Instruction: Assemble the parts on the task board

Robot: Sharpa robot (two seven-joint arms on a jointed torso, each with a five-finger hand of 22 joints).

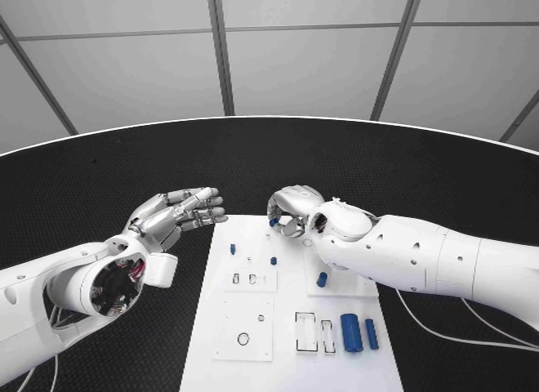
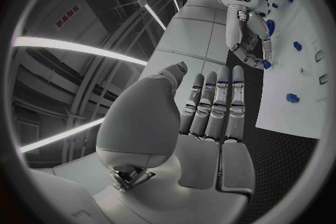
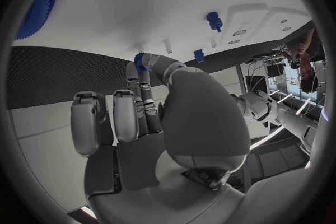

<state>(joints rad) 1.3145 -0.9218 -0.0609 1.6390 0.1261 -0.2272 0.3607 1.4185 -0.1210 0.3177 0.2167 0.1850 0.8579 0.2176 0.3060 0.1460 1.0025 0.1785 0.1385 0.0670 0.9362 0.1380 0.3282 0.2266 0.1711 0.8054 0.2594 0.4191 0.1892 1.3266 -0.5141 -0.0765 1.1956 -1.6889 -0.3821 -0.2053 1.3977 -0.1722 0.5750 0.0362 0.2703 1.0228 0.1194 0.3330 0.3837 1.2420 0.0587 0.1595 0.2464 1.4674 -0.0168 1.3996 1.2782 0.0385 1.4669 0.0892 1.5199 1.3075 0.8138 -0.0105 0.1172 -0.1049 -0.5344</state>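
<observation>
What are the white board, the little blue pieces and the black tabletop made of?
The task board looks like matte white plastic with cut-out slots. The blue parts seem smooth, solid-coloured plastic. The table shows a finely dotted black surface, perhaps a textured mat.

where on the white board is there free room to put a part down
The task board has bare patches along its near left edge, around the small ring outline, and its near right corner beyond the two blue cylinders. The far end is crowded: the right hand pinches a small blue part there.
</observation>
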